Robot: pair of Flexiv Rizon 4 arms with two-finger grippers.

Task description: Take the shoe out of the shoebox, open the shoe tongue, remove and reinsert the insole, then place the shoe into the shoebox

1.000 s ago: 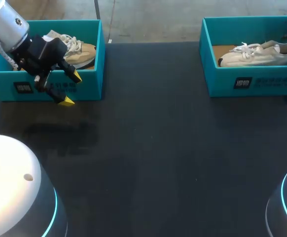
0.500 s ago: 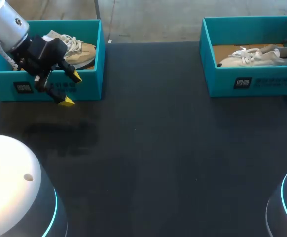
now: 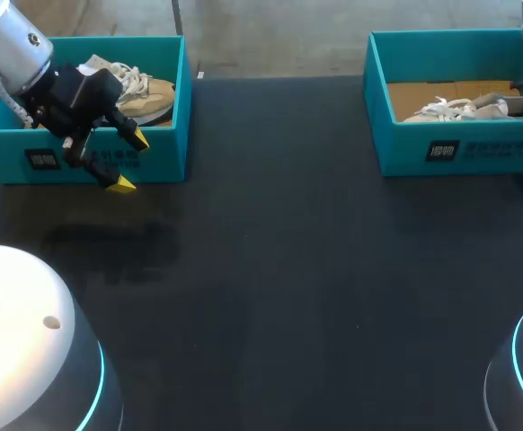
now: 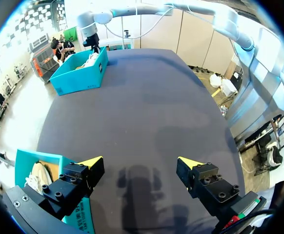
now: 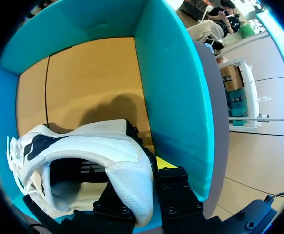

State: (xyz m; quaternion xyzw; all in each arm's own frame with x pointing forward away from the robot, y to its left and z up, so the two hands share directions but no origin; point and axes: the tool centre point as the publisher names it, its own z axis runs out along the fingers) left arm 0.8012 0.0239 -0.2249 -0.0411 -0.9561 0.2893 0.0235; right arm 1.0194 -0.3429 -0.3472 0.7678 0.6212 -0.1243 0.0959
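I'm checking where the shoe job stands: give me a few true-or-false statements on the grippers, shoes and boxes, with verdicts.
1. The left gripper is open and holds nothing. True.
2. The right box is empty. False: the white shoe lies in it.
3. The left box holds a tan shoe. True.
4. The right gripper is open, well clear of any shoe. False: it is inside the right box, shut on the white shoe's heel.

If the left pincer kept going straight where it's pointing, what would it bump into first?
Most likely the bare black table: the left pincer points down at it, open, with nothing between.
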